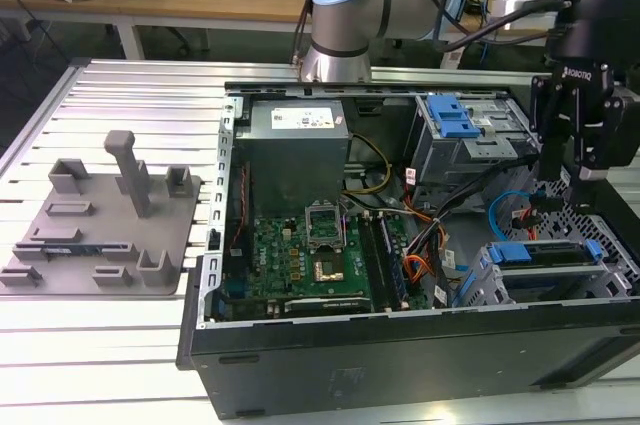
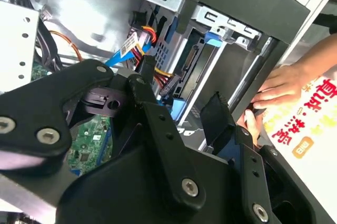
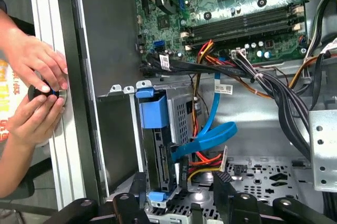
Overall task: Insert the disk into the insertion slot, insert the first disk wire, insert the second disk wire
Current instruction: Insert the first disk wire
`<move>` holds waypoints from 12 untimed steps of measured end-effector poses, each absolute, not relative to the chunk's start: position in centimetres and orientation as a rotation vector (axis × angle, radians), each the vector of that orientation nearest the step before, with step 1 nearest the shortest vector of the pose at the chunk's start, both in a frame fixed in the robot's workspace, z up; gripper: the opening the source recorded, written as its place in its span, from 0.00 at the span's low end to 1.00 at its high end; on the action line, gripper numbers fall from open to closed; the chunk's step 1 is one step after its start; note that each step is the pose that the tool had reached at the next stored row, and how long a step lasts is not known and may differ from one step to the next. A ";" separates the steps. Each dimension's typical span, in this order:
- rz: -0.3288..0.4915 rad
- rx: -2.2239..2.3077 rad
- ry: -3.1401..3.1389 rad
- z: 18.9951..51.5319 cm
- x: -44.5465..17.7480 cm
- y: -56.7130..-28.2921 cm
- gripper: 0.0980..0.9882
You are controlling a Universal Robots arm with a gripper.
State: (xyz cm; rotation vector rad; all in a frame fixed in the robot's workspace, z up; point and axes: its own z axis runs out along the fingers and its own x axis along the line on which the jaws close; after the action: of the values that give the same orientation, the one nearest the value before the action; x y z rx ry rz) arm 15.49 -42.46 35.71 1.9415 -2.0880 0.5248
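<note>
You have the hand (image 1: 570,178) hanging just above the insertion slot (image 1: 497,290), at the corner of the open computer case (image 1: 400,365) on the exterior view's right. Its two fingers stand well apart and hold nothing. In the first wrist view you look down between them straight onto the slot.

The disk (image 3: 160,155) sits inside the insertion slot, below the hand and clear of both fingers. Its blue carrier (image 3: 153,111) shows at both ends of the cage.

Just beside the slot, on its open side, a blue flat wire (image 3: 210,132) curls down towards the disk's edge. A bundle of red, yellow and black wires (image 3: 206,159) lies right under it. You cannot tell from here whether either one is plugged into the disk.

Beyond those wires from the slot lies the bare metal of the case. On the slot's other side, outside the case wall, a person's fingers (image 3: 45,66) hold a small black thing at the edge of the ribbed metal desk (image 1: 130,105).
</note>
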 end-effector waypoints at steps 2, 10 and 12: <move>0.535 1.938 -2.085 35.5 15.2 -42.4 0.59; 0.554 1.929 -2.077 34.6 15.0 -42.3 0.40; 0.569 1.928 -2.079 34.6 15.0 -42.2 0.31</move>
State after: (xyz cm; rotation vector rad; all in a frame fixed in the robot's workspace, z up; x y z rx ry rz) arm 15.02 -42.22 34.61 1.9281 -2.0791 0.5692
